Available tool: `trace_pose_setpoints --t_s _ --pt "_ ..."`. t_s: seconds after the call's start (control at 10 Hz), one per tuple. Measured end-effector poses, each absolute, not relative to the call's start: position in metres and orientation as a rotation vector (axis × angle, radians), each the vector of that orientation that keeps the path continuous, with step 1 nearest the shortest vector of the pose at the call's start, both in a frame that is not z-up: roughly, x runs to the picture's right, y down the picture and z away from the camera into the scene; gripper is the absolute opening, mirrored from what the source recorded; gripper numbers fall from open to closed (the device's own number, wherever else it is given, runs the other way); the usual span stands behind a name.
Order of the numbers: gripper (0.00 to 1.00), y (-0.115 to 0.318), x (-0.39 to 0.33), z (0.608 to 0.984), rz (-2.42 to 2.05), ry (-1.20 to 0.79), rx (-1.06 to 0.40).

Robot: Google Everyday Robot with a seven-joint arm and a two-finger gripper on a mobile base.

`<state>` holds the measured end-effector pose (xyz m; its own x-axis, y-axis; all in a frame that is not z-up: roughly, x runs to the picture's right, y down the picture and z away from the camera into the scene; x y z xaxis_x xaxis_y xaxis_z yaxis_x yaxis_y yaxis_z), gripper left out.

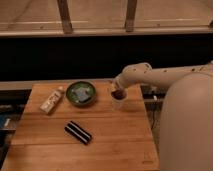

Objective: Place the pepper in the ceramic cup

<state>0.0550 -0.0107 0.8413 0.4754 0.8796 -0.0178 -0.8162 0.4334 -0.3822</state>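
Note:
A white ceramic cup (118, 102) stands on the wooden table (100, 145) near its right back edge. My gripper (117, 93) reaches in from the right on the white arm (165, 76) and hangs directly over the cup's mouth, its tip above the rim. A dark reddish shape at the cup's opening may be the pepper; I cannot make it out separately.
A green bowl (81, 93) with something grey in it stands left of the cup. A white bottle (51, 100) lies at the table's back left. A black striped bar (78, 132) lies mid-table. The robot's white body (187, 125) fills the right side.

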Motion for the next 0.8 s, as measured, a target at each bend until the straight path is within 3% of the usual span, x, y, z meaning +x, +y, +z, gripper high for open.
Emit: trace_pose_setpoints --t_s 0.8 --pt "0.8 -0.0129 0.0585 0.8351 1.073 -0.212 -0.346"
